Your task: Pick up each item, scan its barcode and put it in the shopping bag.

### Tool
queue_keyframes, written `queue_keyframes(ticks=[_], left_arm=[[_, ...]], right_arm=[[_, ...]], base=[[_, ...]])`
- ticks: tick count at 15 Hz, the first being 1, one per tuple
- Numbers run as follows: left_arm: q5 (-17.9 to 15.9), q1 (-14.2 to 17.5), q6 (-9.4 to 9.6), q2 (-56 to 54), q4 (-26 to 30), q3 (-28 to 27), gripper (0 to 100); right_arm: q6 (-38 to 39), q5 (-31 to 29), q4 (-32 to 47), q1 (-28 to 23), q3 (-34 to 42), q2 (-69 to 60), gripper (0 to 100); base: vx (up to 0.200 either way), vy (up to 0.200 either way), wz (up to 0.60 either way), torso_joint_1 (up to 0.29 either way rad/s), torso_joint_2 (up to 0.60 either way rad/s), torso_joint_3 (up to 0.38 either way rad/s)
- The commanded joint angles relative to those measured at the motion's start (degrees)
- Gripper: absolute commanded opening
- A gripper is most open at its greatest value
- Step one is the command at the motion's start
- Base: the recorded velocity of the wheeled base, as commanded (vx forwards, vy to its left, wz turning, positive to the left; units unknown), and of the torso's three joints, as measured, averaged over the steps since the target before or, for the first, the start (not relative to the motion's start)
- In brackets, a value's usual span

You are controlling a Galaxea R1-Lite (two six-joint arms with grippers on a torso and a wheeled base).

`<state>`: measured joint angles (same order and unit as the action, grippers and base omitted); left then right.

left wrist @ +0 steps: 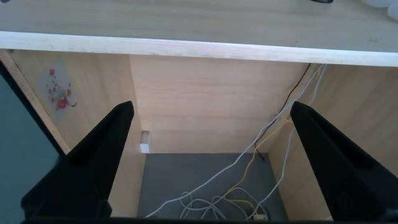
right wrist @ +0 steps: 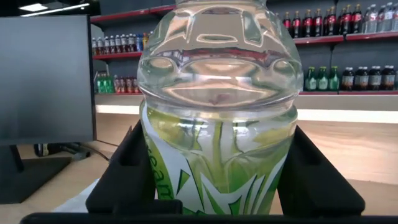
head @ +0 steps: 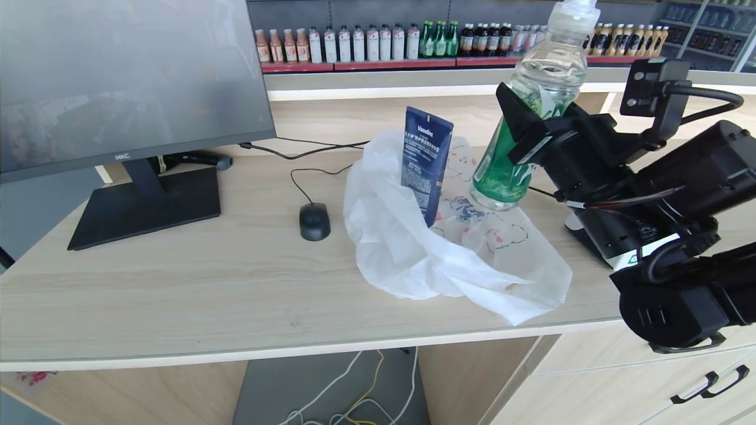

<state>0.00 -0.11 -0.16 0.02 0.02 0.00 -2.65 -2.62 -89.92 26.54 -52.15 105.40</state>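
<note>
Just right of the white shopping bag [head: 407, 248] on the table [head: 177, 295], the right gripper [head: 534, 127] holds a tilted, green-labelled clear bottle [head: 546, 77], its jaws clamped around the bottle's body. A blue pouch [head: 425, 159] stands upright in the bag. In front of the table, the left gripper [left wrist: 211, 162] hangs with its jaws spread apart.

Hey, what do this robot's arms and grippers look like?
The right arm is bulky, black and rounded, with a white band bearing a green mark, thin red and white wires at the wrist, and a black camera bracket with a black cable. The right gripper and left gripper have black wedge-shaped fingers.
</note>
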Motion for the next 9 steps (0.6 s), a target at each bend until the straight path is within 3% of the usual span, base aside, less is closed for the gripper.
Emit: queue_keyframes(ticks=[1,9], left_arm=[[0.0,0.11,-0.02,-0.02,-0.02,0.0,100],[0.0,0.11,-0.02,-0.02,-0.02,0.0,100]], right_arm=[[-0.17,-0.02,-0.08,-0.35,-0.67,2.44,0],[0.01,-0.02,-0.08,-0.26,-2.52,7.8,0]], base=[[0.0,0.0,0.0,0.0,0.0,0.0],[0.0,0.0,0.0,0.0,0.0,0.0]])
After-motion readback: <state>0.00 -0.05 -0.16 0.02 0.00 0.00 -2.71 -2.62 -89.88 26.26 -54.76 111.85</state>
